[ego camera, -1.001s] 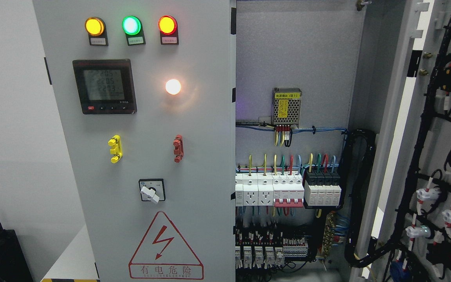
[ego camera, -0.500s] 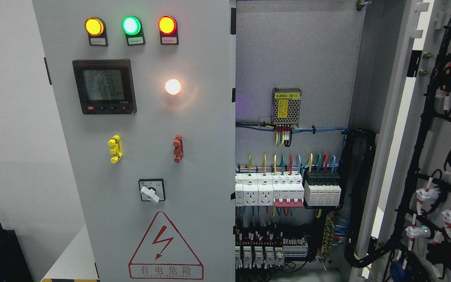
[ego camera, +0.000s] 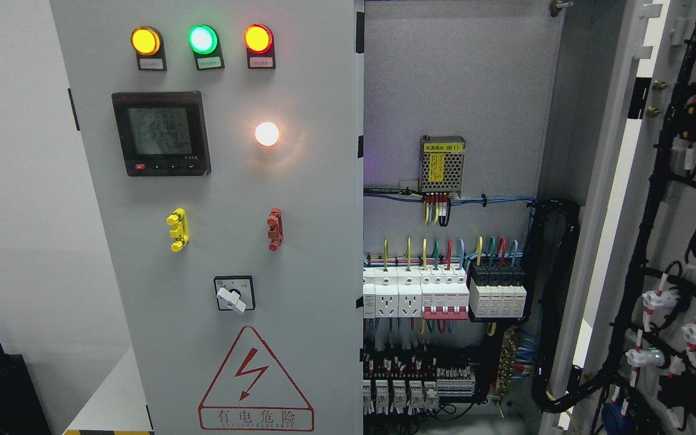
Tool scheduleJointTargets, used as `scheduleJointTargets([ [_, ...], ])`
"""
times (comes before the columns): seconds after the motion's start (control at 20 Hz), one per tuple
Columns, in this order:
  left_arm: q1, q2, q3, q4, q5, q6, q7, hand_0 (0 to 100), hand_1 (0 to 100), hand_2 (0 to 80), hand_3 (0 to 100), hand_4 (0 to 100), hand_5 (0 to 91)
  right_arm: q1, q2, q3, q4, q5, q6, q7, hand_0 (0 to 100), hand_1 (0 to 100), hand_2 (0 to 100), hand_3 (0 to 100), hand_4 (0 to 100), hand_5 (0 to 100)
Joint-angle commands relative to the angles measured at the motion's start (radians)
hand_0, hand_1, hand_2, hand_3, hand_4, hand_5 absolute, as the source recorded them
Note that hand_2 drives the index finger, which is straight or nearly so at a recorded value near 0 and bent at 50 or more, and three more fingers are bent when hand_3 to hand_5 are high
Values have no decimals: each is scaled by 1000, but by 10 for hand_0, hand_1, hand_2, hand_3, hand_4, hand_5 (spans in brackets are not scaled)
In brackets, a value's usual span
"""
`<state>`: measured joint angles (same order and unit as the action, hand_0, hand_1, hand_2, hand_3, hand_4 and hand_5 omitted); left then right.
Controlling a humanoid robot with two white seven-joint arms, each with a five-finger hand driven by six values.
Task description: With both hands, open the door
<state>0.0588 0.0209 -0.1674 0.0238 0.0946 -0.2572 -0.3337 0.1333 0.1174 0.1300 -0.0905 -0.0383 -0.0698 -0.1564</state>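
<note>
Standing open: the right door [ego camera: 662,241] of the electrical cabinet is swung wide at the picture's right, its inner face strung with black wiring harness [ego camera: 644,254].
Left door [ego camera: 233,211]: shut, grey, facing the camera.
Hands: neither robot hand is in view, so whether they are released or clenched cannot be told.
Indicator lamps: yellow [ego camera: 145,40], green [ego camera: 202,39] and red [ego camera: 258,38] in a row at the top, each lit; small labels beneath are too small to read.
Digital meter [ego camera: 161,133]: black frame, lit digits blurred.
Rotary switch [ego camera: 234,294]: white knob, below the meter.
Warning triangle [ego camera: 255,380]: red lightning bolt, text "有电危险".
Power supply [ego camera: 442,164]: inside, yellow label ending "(B1)".
Circuit breakers [ego camera: 444,293]: a row beneath, coloured wires entering from above.
</note>
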Motion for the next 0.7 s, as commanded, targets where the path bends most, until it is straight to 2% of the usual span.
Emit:
scheduleJointTargets([
  [0.0, 1, -30, 106, -24, -44, 1, 1, 0, 0, 0, 0, 31, 0, 0, -1, -1, 0, 0, 1, 0, 107, 0, 0, 0, 0, 0],
  [0.65, 3, -29, 105, -21, -45, 1, 1, 0, 0, 0, 0, 32, 0, 0, -1, -1, -3, -2, 1, 0, 107, 0, 0, 0, 0, 0],
])
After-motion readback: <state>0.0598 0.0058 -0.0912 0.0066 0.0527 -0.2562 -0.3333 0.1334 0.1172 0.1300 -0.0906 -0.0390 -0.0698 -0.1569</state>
